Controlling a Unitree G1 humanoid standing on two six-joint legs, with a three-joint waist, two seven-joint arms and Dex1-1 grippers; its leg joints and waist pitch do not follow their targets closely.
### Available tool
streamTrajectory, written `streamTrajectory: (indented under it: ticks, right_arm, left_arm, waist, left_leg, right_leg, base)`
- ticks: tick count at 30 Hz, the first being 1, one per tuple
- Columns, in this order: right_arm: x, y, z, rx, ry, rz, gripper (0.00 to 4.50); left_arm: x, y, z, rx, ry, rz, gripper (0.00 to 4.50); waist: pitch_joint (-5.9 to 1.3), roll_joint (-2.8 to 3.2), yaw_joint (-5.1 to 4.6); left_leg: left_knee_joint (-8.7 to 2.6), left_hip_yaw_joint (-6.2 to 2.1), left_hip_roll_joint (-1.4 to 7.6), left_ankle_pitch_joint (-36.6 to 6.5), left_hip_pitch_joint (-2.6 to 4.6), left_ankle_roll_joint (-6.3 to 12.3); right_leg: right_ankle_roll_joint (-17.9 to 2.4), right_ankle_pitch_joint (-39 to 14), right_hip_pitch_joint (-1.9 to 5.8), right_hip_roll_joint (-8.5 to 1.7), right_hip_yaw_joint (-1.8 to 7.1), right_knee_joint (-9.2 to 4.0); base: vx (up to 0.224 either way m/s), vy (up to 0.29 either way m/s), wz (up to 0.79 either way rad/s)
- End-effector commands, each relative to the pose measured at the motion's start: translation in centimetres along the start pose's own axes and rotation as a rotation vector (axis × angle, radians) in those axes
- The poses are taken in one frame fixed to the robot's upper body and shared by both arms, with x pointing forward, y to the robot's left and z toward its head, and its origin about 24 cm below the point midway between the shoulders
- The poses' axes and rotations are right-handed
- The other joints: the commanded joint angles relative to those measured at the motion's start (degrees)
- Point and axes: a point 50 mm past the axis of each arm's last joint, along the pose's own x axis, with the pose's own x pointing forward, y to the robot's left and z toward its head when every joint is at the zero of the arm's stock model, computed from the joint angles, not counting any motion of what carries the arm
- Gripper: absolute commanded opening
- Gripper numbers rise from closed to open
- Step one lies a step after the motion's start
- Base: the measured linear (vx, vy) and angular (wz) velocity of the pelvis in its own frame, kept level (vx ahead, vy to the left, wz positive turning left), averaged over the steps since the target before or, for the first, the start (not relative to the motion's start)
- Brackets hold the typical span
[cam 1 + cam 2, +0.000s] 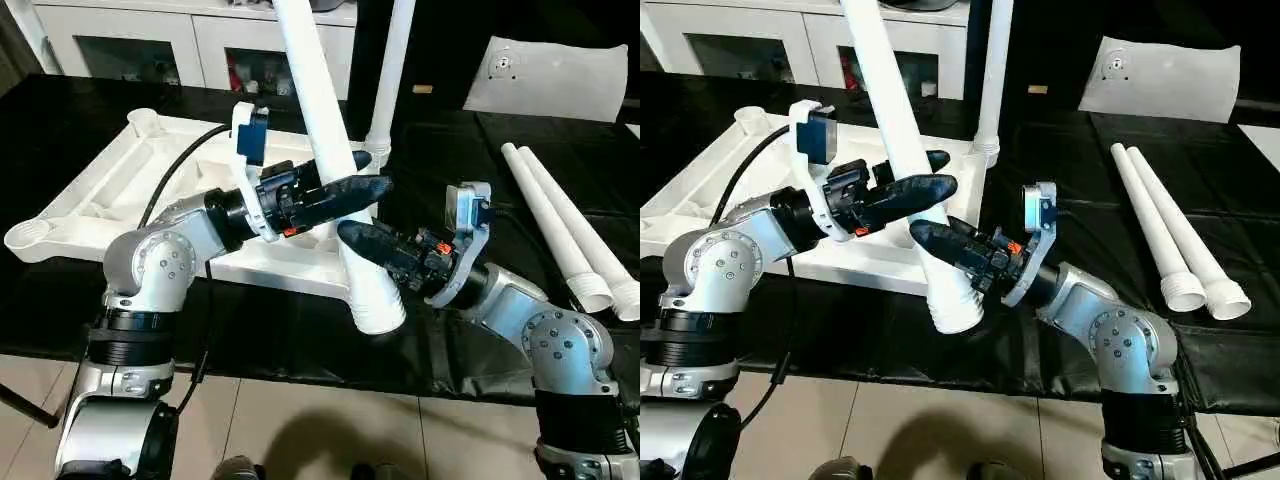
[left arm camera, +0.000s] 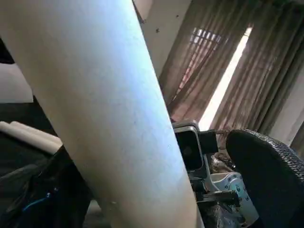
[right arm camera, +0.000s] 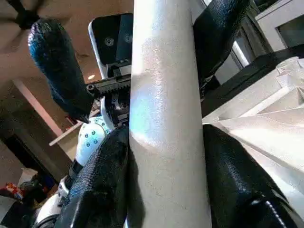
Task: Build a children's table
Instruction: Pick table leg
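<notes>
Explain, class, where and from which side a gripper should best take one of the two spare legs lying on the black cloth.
Probably mid-shaft, from above. The two spare legs lie flat and side by side on the black cloth, apparently touching, so little room shows between them for a finger. Taking the outer one first, fingers across its round shaft, seems safest; the wide ribbed end looks too broad.

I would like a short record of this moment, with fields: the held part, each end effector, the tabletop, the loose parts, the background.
held part: white leg, tilted, wide end low over the table's front edge
right end effector: shut on the leg, one finger on each side
left end effector: open, fingers straddling the leg higher up
tabletop: upside down on the black table, ribs up, one leg upright in the far socket
loose parts: two legs side by side at the right
background: flat white bag, white cabinets
</notes>
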Motion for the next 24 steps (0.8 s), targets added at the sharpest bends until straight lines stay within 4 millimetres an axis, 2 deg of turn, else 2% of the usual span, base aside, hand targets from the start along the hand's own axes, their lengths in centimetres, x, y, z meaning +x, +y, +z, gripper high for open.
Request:
streamTrajectory:
  ticks: [1, 4, 5, 8, 10, 13, 16, 18, 21, 22, 24]
  right_arm:
    - [0.0, 0.2, 0.2, -0.015, -0.003, 0.017, 1.85]
    - [0.0, 0.3, 0.2, -0.016, 0.0, 0.023, 1.85]
    - [0.0, 0.3, 0.2, -0.018, 0.003, 0.027, 1.85]
    - [0.0, 0.3, 0.2, -0.021, 0.006, 0.03, 1.85]
    - [-0.1, 0.3, 0.1, -0.022, 0.006, 0.03, 1.85]
    - [-0.1, 0.4, 0.1, -0.023, 0.009, 0.031, 1.85]
    - [-0.2, 0.4, 0.1, -0.025, 0.01, 0.032, 1.85]
    - [-0.2, 0.4, 0.1, -0.026, 0.01, 0.034, 1.85]
    - [-0.2, 0.4, 0.1, -0.026, 0.011, 0.034, 1.85]
    - [-0.2, 0.3, 0.1, -0.028, 0.011, 0.035, 1.85]
    - [-0.2, 0.3, 0.1, -0.029, 0.011, 0.035, 1.85]
  left_arm:
    - [-0.1, 0.1, 0.0, 0.011, 0.016, 0.003, 4.14]
    - [-0.2, 0.3, 0.1, 0.032, 0.022, 0.011, 4.14]
    - [-0.4, 0.5, 0.1, 0.067, 0.039, 0.023, 4.14]
    - [-0.8, 1.0, 0.0, 0.137, 0.083, 0.049, 4.14]
    - [-1.0, 1.3, 0.0, 0.143, 0.086, 0.059, 4.14]
    - [-1.5, 1.6, 0.0, 0.165, 0.113, 0.07, 3.71]
    - [-1.8, 1.8, -0.1, 0.167, 0.121, 0.077, 3.59]
    - [-1.8, 1.9, -0.1, 0.164, 0.115, 0.071, 3.31]
    - [-1.8, 1.9, -0.1, 0.158, 0.11, 0.062, 3.12]
    - [-1.7, 1.8, -0.1, 0.139, 0.089, 0.049, 2.91]
    - [-1.7, 1.7, 0.0, 0.13, 0.08, 0.044, 2.84]
  waist:
    - [-4.87, -0.1, 0.05]
    - [-4.85, -0.11, 0.07]
    - [-4.87, 0.11, 0.1]
    - [-4.81, 0.07, 0.01]
    - [-4.89, 0.05, 0.03]
    - [-4.89, 0.12, 0.06]
    - [-4.92, 0.13, 0.02]
    - [-4.87, 0.15, 0.06]
    - [-4.88, 0.07, 0.08]
    - [-4.88, 0.13, 0.1]
    - [-4.92, 0.13, 0.11]
  left_leg:
    - [-4.23, -0.14, 1.27, -6.0, 0.25, 0.52]
    - [-4.25, -0.16, 1.29, -6.1, 0.27, 0.5]
    - [-4.23, -0.16, 1.22, -6.2, 0.3, 0.57]
    - [-4.39, -0.25, 1.24, -6.3, 0.37, 0.6]
    - [-4.34, -0.23, 1.32, -6.2, 0.39, 0.22]
    - [-4.38, -0.26, 1.35, -6.4, 0.42, 0.19]
    - [-4.33, -0.19, 1.37, -6.6, 0.4, -0.03]
    - [-4.32, -0.16, 1.29, -6.7, 0.4, 0.05]
    - [-4.31, -0.17, 1.3, -7.0, 0.43, -0.09]
    - [-4.29, -0.17, 1.3, -7.0, 0.4, -0.11]
    - [-4.27, -0.18, 1.32, -6.9, 0.4, -0.13]
  right_leg:
    - [-6.2, -19.2, 4.23, -3.96, 2.5, -4.62]
    - [-6.2, -19.5, 4.23, -3.98, 2.5, -4.65]
    - [-5.9, -19.8, 4.23, -3.97, 2.52, -4.73]
    - [-4.5, -20.8, 4.18, -3.89, 2.5, -4.96]
    - [-5.0, -20.1, 4.21, -4.01, 2.53, -4.76]
    - [-6.4, -18.7, 4.17, -4.02, 2.52, -4.62]
    - [-6.9, -18.1, 4.28, -4.07, 2.6, -4.41]
    - [-6.9, -18.5, 4.27, -4.07, 2.58, -4.54]
    - [-6.8, -19.2, 4.28, -4.11, 2.57, -4.51]
    - [-6.7, -19.6, 4.29, -4.13, 2.58, -4.56]
    - [-6.9, -19.4, 4.32, -4.15, 2.55, -4.48]
  base:
    - [0.0, 0.0, 0.0]
    - [0.0, 0.0, 0.0]
    - [0.0, 0.0, 0.0]
    - [0.0, 0.0, 0.0]
    - [0.0, 0.0, 0.0]
    - [0.0, 0.0, 0.0]
    - [0.0, 0.0, 0.0]
    - [0.0, 0.0, 0.0]
    - [0.0, 0.0, 0.0]
    - [0.0, 0.0, 0.0]
    - [0.0, 0.0, 0.0]
